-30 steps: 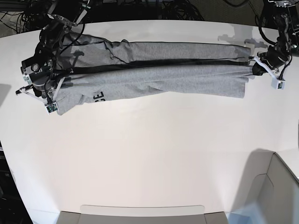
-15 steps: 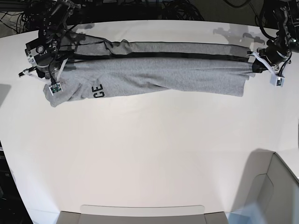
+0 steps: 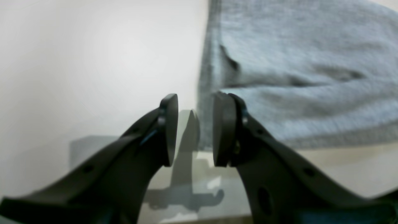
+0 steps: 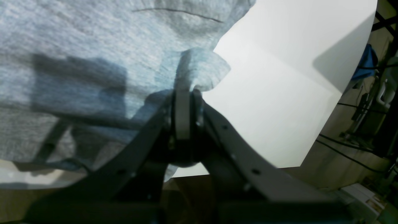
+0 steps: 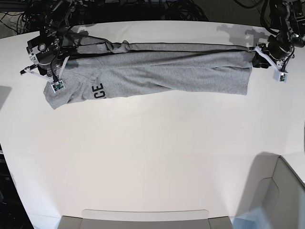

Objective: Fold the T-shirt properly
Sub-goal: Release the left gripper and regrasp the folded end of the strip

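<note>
The grey T-shirt (image 5: 167, 71) lies as a long, narrow band across the far part of the white table (image 5: 152, 143), with black letters (image 5: 97, 91) showing near its left end. At that end my right gripper (image 5: 56, 76) is shut on a bunched fold of the T-shirt (image 4: 93, 46); its fingers (image 4: 183, 124) pinch the cloth close to the table's edge. At the other end my left gripper (image 5: 258, 57) stands open. Its fingertips (image 3: 169, 124) hold nothing between them, and the T-shirt's hemmed edge (image 3: 295, 62) lies just beyond the right pad.
A grey bin (image 5: 281, 191) stands at the near right corner, and a flat tray (image 5: 143, 217) sits at the near edge. Dark cables (image 5: 181, 9) run behind the far table edge. Racks and wires (image 4: 373, 93) stand past the table's corner.
Both arms carried the shirt toward the far edge, and its front layer now lies over the back one. The left gripper has opened and let go of the shirt's end.
</note>
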You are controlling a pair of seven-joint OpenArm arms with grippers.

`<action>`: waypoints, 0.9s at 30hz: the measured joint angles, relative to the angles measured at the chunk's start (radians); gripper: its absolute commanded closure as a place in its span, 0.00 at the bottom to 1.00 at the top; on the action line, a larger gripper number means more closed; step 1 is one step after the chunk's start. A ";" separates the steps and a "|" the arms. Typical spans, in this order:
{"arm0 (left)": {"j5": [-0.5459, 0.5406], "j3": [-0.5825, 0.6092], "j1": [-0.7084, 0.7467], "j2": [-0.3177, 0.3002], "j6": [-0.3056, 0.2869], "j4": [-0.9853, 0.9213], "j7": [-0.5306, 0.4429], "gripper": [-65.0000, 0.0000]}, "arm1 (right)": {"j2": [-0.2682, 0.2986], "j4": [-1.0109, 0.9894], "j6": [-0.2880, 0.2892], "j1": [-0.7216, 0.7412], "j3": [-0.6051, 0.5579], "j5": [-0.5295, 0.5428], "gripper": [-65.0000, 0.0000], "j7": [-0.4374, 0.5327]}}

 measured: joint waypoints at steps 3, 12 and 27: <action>-0.004 0.000 -0.016 0.002 0.000 0.015 0.037 0.65 | 0.000 0.000 0.000 0.000 0.000 -0.006 0.95 0.000; -0.003 -0.016 -0.155 0.070 -0.003 -0.024 0.166 0.56 | 0.000 -0.001 0.000 0.003 0.000 -0.006 0.94 0.000; -0.030 0.045 -0.228 0.063 -0.188 -0.307 0.146 0.56 | 0.006 -0.003 0.000 0.003 0.000 -0.006 0.94 0.000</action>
